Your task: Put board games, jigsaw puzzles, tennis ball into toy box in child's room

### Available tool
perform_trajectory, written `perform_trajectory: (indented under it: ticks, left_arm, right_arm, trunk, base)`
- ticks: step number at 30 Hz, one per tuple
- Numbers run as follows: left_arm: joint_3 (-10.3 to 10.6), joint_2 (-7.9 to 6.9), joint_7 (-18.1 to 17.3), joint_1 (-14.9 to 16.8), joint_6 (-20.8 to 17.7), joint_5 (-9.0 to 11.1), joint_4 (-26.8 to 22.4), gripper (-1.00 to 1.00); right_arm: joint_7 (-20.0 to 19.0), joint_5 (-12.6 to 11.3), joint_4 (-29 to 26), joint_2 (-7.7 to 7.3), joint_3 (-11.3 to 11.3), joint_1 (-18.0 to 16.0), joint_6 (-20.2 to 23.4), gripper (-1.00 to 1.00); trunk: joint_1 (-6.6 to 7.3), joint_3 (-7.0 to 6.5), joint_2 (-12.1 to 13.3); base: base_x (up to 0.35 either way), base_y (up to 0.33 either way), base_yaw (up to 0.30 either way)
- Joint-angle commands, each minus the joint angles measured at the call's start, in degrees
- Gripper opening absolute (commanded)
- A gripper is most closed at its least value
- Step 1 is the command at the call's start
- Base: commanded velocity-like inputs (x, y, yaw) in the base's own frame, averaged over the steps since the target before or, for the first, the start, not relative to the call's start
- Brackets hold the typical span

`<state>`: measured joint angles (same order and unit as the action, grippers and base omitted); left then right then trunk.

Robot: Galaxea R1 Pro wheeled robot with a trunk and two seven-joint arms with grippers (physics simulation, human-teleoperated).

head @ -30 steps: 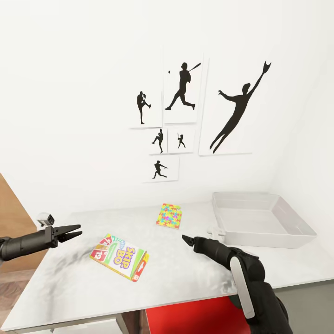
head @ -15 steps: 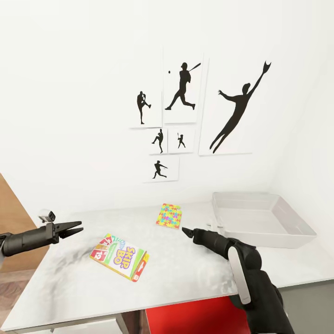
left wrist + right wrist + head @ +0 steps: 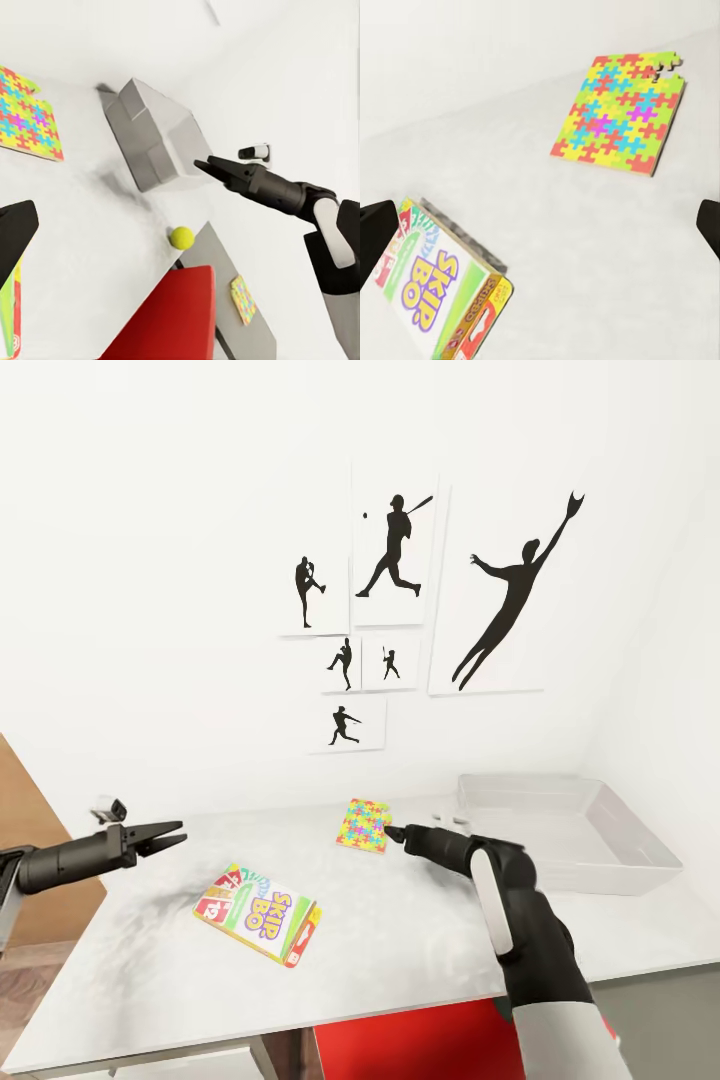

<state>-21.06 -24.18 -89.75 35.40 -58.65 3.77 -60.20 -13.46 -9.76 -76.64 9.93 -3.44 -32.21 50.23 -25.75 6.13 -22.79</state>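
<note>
On the table [image 3: 130, 970] lies the white SKIP BO board game [image 3: 258, 913], flat, between my two grippers. A jigsaw puzzle [image 3: 366, 825] lies farther back, and my right gripper [image 3: 392, 831] hovers open at its right edge. The right wrist view looks down on that puzzle [image 3: 622, 112] and the SKIP BO box [image 3: 435, 292]. My left gripper [image 3: 172, 832] hangs open above the table's left part. The light-grey toy box [image 3: 640, 850] stands at the right with nothing visible in it. In the left wrist view the tennis ball [image 3: 181, 238] rests near the table's edge, and a second puzzle [image 3: 242, 298] lies on a lower grey surface.
Black baseball-player pictures [image 3: 400, 560] hang on the white wall behind the table. Something red [image 3: 410, 1045] sits below the table's front edge. A brown wooden panel [image 3: 25, 810] stands at the left. A side wall closes in at the right, past the toy box.
My right gripper has moved forward and left, from beside the toy box's near corner to the jigsaw puzzle's right edge. My left gripper has risen slightly and edged forward.
</note>
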Motion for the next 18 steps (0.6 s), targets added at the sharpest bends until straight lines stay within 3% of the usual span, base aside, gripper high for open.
perform_trajectory:
  ticks: [1,8,18]
  left_arm:
    - [0.02,0.18,-0.25,0.38,-0.63,-0.07,0.0,1.0]
    - [0.05,1.23,0.52,1.65,-0.67,-0.06,0.0,1.0]
    - [1.84,3.81,7.04,5.81,-0.74,-0.04,0.02,1.0]
  right_arm:
    - [0.25,0.05,1.22,0.07,0.01,-1.3,0.37,1.0]
    - [3.55,0.06,7.43,0.07,0.43,-6.54,0.46,1.0]
    - [11.78,-0.07,22.56,0.07,0.5,-17.58,0.49,1.0]
  trunk:
    - [-0.04,0.13,-0.13]
    - [-0.04,0.13,-0.13]
    - [-0.04,0.13,-0.13]
  base:
    - [0.0,0.0,0.0]
    - [0.0,0.0,0.0]
    - [0.0,0.0,0.0]
